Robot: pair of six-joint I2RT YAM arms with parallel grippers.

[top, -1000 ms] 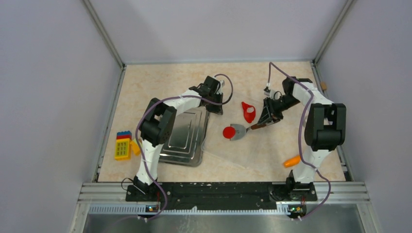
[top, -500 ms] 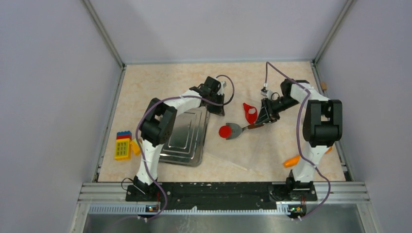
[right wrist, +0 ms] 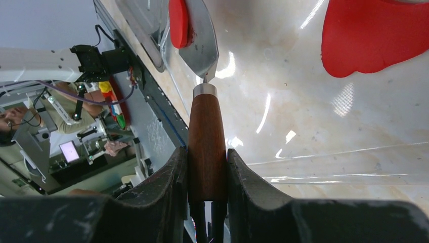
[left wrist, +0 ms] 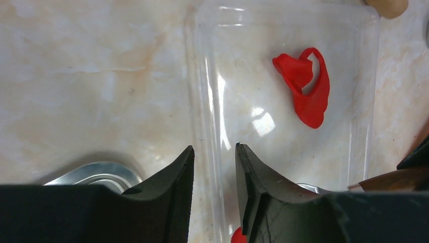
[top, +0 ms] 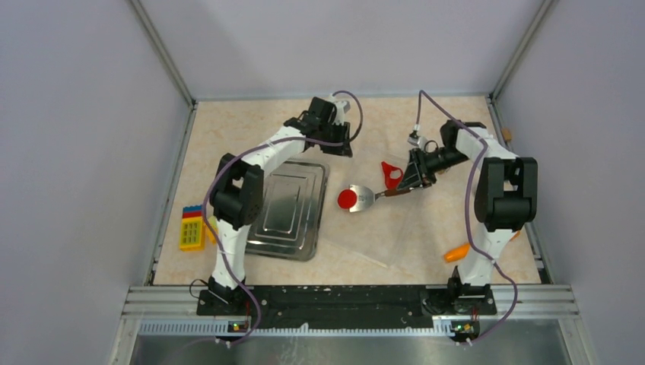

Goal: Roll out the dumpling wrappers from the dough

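The dough point(top: 390, 174), a thin red sheet with a round hole, lies on a clear plastic sheet point(top: 395, 228); it also shows in the left wrist view point(left wrist: 303, 86) and the right wrist view point(right wrist: 374, 35). My right gripper point(top: 411, 182) is shut on the wooden handle point(right wrist: 207, 136) of a metal spatula point(top: 363, 196). A round red dumpling wrapper point(top: 347, 199) rests on its blade point(right wrist: 202, 43) and shows edge-on in the right wrist view point(right wrist: 178, 23). My left gripper point(top: 338, 146) hangs open and empty over the sheet's left edge point(left wrist: 202, 101), left of the dough.
A metal tray point(top: 289, 213) lies just left of the spatula blade; its corner shows in the left wrist view point(left wrist: 101, 172). Toy blocks point(top: 192, 226) sit at the left edge. An orange carrot point(top: 457, 252) lies near the right arm's base.
My right gripper has carried the spatula and the wrapper slightly to the left, towards the tray. My left gripper has moved away from the tray towards the back.
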